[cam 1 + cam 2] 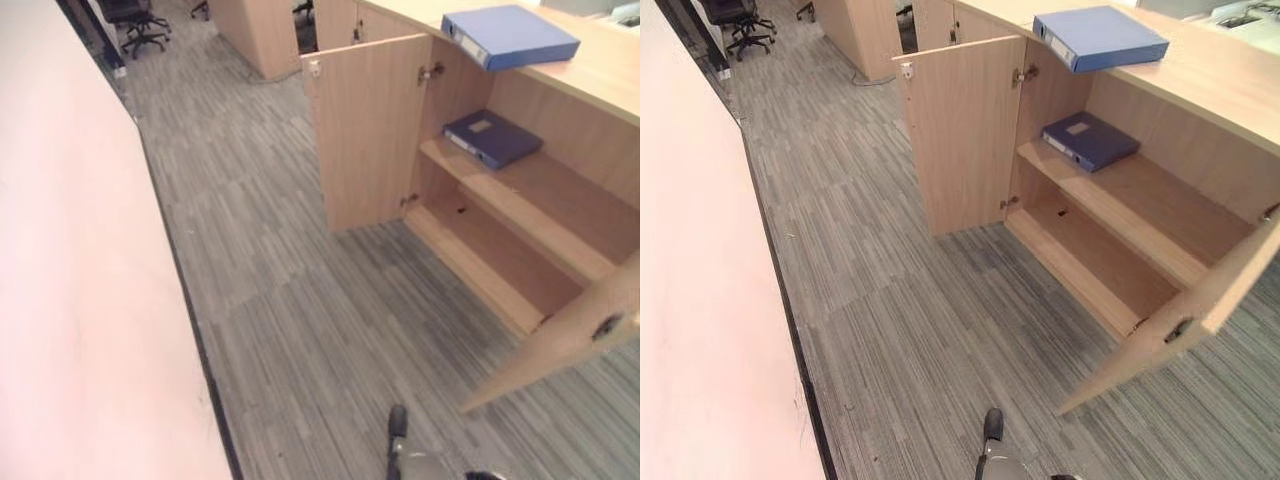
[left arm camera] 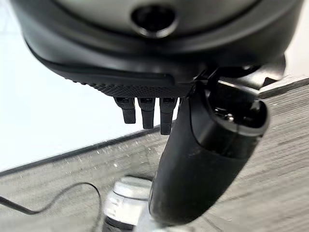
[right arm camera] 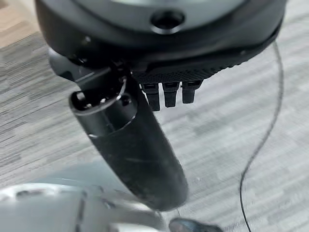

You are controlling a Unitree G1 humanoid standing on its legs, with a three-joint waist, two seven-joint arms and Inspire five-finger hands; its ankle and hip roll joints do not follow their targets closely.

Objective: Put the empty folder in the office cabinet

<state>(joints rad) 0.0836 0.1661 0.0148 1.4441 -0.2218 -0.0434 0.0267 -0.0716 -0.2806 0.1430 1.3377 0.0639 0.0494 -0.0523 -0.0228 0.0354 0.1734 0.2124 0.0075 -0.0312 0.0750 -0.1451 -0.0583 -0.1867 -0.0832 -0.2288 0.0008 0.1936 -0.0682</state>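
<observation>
Nearest, both hands hang low over the carpet [image 1: 300, 330], well short of the cabinet [image 1: 520, 230]. The left hand [image 2: 145, 82] has its fingers straight and relaxed, thumb out, holding nothing; the right hand [image 3: 164, 72] is the same, released and empty.

Farther on, the cabinet stands ahead and to the right with both doors swung open. One blue folder [image 1: 492, 137] lies flat on the upper shelf, near its left end. A second blue folder [image 1: 510, 37] lies flat on the cabinet's top, at its front edge, hanging slightly over it, long axis slanting away to the left.

The top folder lies up, forward and right of both hands, so the right hand looks nearer.

Each folder bears a pale label; no writing can be read.
</observation>
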